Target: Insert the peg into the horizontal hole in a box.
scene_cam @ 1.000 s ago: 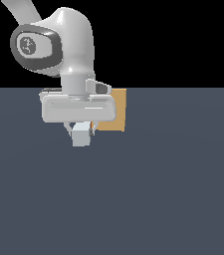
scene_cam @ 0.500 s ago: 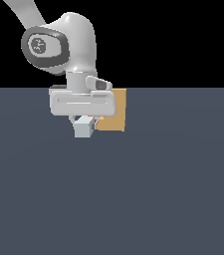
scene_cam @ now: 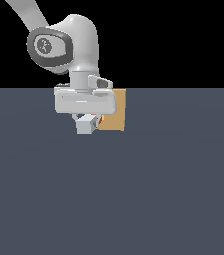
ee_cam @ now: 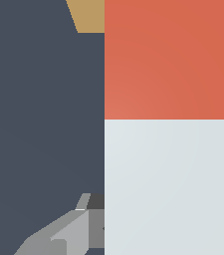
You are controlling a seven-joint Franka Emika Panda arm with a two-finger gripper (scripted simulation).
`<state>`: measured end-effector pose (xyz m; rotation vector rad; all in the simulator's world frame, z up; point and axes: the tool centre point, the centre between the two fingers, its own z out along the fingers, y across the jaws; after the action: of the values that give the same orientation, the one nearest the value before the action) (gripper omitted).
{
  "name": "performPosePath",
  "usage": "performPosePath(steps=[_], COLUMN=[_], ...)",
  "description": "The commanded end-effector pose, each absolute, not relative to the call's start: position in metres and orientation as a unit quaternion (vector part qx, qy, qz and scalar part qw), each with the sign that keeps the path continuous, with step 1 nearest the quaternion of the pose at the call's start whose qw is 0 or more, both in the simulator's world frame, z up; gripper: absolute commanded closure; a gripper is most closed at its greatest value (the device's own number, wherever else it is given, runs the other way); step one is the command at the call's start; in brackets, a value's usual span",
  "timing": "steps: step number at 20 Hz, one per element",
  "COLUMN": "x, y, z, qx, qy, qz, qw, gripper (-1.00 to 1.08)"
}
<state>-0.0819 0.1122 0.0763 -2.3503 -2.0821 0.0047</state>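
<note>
In the exterior view the peg (scene_cam: pixel 85 125) shows almost end-on, its pale grey end facing the camera and a sliver of red-orange beside it. My gripper (scene_cam: pixel 86 119) is shut on the peg, hanging just above the floor. The tan box (scene_cam: pixel 115 110) stands right behind, on the exterior view's right of the gripper. In the wrist view the peg (ee_cam: pixel 168 149) fills the right half of the picture, with its red-orange end pointing at the box (ee_cam: pixel 86 15). One grey finger (ee_cam: pixel 58 236) shows beside the pale part. The hole is hidden behind the peg and hand.
A flat dark grey-blue floor (scene_cam: pixel 133 199) shows below the box and to its right in the exterior view. The white arm (scene_cam: pixel 73 45) rises above the gripper toward the exterior view's left.
The hand with the peg has shifted slightly toward the exterior view's right and closer to the box. The peg's red-orange end now shows beside the grey end.
</note>
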Motion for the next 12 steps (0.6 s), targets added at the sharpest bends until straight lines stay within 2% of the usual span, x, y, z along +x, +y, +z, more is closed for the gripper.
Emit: performPosePath(steps=[1, 12], x=[-0.0803, -0.0778], y=[0.1132, 0.1138], z=[0.078, 0.0797], qx=[-0.75, -0.751], qy=[-0.661, -0.661], qz=[0.0, -0.002], qw=[0.0, 0.0], gripper=[1.08, 1.08])
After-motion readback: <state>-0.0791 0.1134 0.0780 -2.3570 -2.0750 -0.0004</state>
